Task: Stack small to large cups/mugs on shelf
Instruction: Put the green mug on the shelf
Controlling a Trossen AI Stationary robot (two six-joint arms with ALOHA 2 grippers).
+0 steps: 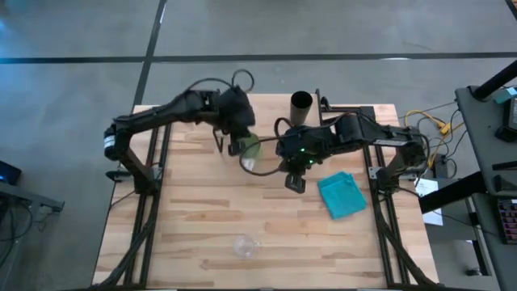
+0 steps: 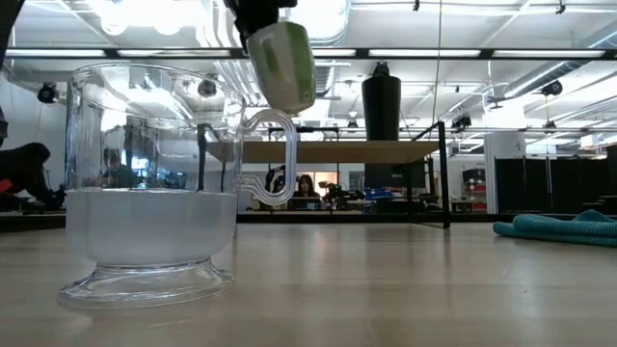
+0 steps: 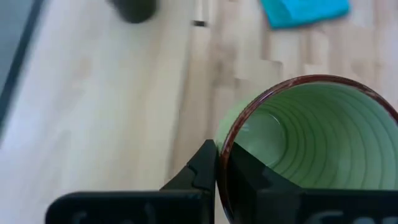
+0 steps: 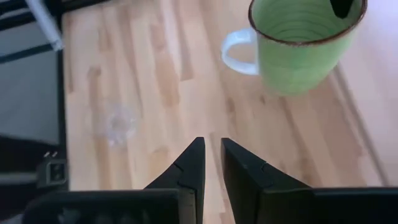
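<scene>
The green mug (image 1: 251, 149) with a whitish handle (image 4: 236, 53) hangs in the air at mid table, held by my left gripper (image 1: 237, 137). It shows high up in the low view as the mug (image 2: 282, 63). The black cup (image 1: 300, 105) stands upright on the shelf (image 2: 337, 151) at the table's far side. The clear glass cup (image 1: 245, 245) stands on its foot near the near edge, large in the low view (image 2: 154, 183). My right gripper (image 1: 295, 183), shut, hovers right of the mug and touches nothing. My left gripper holds the green mug by its rim (image 3: 227, 149), one finger (image 3: 249, 177) inside the mug and the other (image 3: 202, 168) outside on the wall. The fingers come from above, pointing down. The mug is lifted clear of the table and hangs slightly tilted below them.
A folded teal cloth (image 1: 343, 196) lies on the table to the right, close to my right arm. The shelf's thin black legs (image 2: 444, 173) stand on the far part of the table. Bare tabletop (image 1: 178, 210) spreads left and toward the near edge around the glass cup.
</scene>
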